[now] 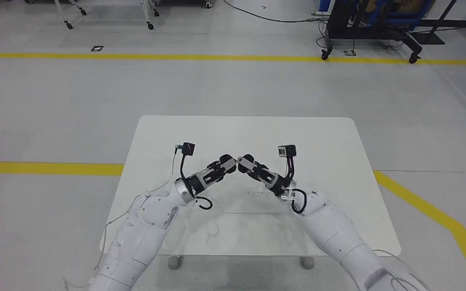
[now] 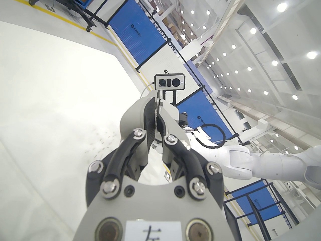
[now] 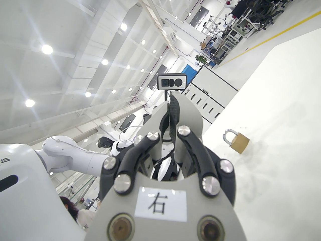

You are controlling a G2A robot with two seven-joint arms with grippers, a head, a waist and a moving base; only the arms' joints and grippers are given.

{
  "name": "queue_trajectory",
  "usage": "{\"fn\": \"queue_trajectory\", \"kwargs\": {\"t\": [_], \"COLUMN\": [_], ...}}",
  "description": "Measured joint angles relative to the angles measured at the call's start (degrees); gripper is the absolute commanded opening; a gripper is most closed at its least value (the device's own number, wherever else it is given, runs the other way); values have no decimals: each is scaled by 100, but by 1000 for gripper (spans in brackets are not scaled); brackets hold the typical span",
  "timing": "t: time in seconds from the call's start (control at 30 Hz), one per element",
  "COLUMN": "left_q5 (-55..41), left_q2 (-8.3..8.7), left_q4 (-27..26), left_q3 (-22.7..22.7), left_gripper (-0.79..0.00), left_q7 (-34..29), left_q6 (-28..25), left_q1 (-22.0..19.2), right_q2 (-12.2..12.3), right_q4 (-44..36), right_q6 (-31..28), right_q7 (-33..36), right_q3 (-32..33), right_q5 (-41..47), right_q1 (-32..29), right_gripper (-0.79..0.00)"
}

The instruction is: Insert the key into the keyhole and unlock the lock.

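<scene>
**Both grippers pinched shut, padlock waiting on the table**

In the top view my two arms meet at the centre of the frame, over the middle of the white rectangular table (image 1: pixel 320 145). My left gripper (image 1: pixel 227 161) and right gripper (image 1: pixel 245 161) point at each other, tip to tip and close together.

My left gripper (image 2: pixel 156 107) has its ribbed black pads drawn together, with hardly a slit between them. My right gripper (image 3: pixel 171 102) is closed the same way. Whether a thin key is nipped in either pair of pads I cannot tell.

The small brass padlock with a silver steel shackle (image 3: pixel 237 139) lies on the table beside my right gripper, apart from it and touched by nothing. Its shackle looks seated in the body.

I judge the padlock dense and rigid for its bulk, with smooth metal faces, so it would likely skate across the tabletop under a sideways push. I would clamp it across the two broad flat faces of the brass body, not by the round shackle, where it could swivel. I would also leave the keyhole end bare. The key would be thin and stiff, best pinched flat on its bow with the blade free.
</scene>
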Motion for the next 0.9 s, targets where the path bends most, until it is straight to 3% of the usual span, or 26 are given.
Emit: {"fn": "queue_trajectory", "kwargs": {"t": [0.57, 0.7, 0.77, 0.9], "left_q5": [-89, -319, -217, 139], "left_q2": [10, 16, 51, 184], "left_q4": [9, -2, -81, -166], "left_q3": [-88, -215, -255, -420], "left_gripper": [-785, -785, -785, -785], "left_q7": [322, 503, 266, -892], "left_q6": [143, 375, 306, 46], "left_q1": [48, 114, 93, 43], "right_q2": [-23, -9, 45, 231], "right_q4": [97, 129, 178, -38], "right_q6": [0, 23, 10, -1], "right_q7": [253, 212, 106, 359], "right_q3": [111, 146, 265, 519], "right_q5": [252, 187, -202, -2242], "right_q1": [8, 36, 149, 249], "right_gripper": [0, 0, 0, 0]}}
